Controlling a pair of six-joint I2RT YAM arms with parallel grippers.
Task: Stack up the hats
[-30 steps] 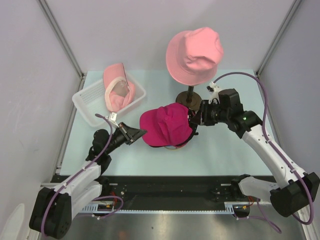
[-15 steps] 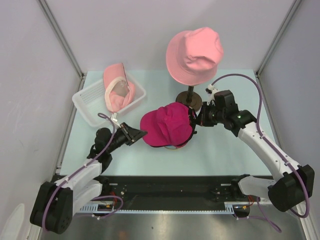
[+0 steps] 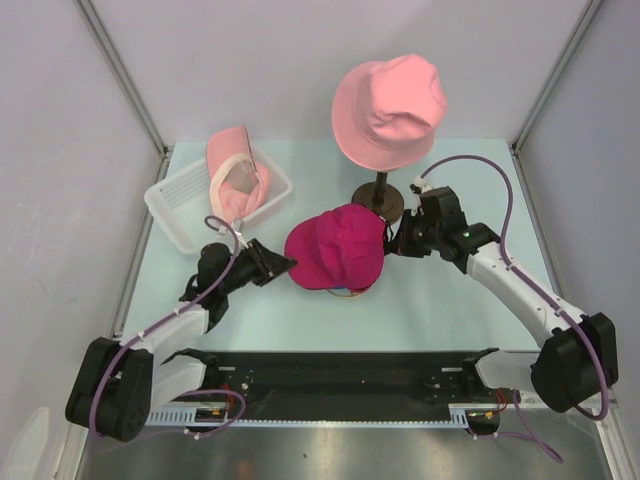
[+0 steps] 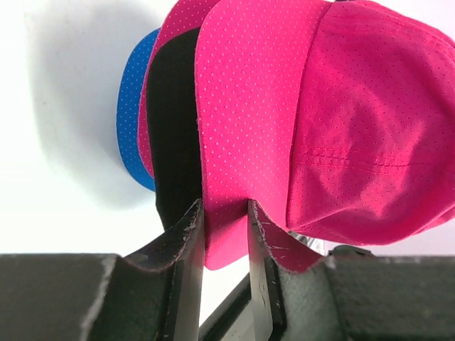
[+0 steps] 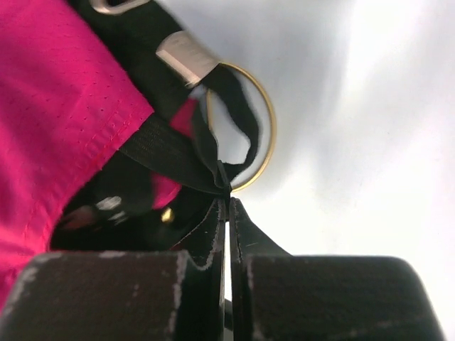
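Pale blue-green worktop (image 3: 450,300), walled L, R & rear, w/ a black rail (image 3: 330,365) along its near edge. Directly on it: white slatted basket (image 3: 175,210) at the rear-L corner, set at an angle; round dark stand base (image 3: 368,197) rear-centre; blue cap (image 4: 135,121) approx. mid-worktop, mostly hidden under a magenta cap (image 3: 335,250). Basket & stand base are well apart, w/ the base just behind the caps.
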